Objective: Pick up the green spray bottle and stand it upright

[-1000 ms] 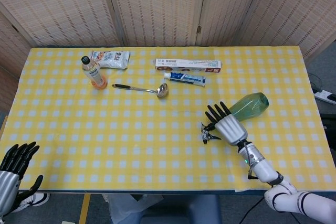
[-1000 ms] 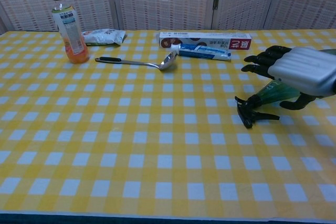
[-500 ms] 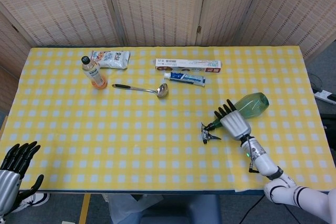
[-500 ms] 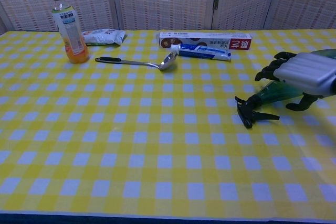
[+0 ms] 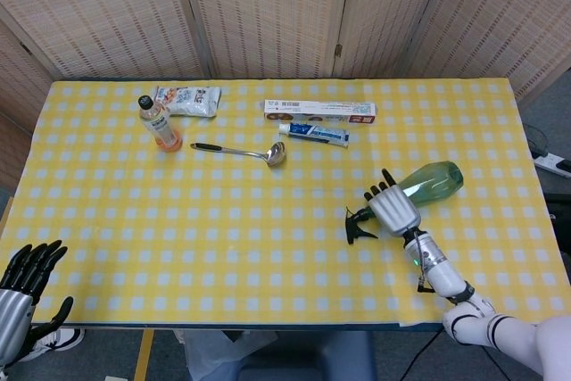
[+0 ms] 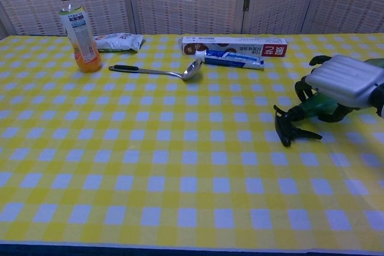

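Your bench [image 5: 268, 220] wears one yellow checked cloth and carries six things. The largest is the single green spray bottle [image 5: 430, 179], lying on its side at the right, black nozzle pointing left and toward the near edge. Your right hand [image 5: 393, 208] lies over its neck with the fingers curled down around it, gripping it against the cloth; the chest view shows those fingers [image 6: 302, 91] wrapped over the green body. Your left hand [image 5: 22, 283] hangs off the near left corner, fingers spread, holding nothing. At the far middle you have one long box of baking paper with one toothpaste tube [image 5: 313, 133] just in front of it. One ladle [image 5: 239, 150] lies left of the tube. At the far left one orange drink bottle [image 5: 159, 123] stands upright beside one snack packet [image 5: 186, 99]. All these sit well apart from the spray bottle.
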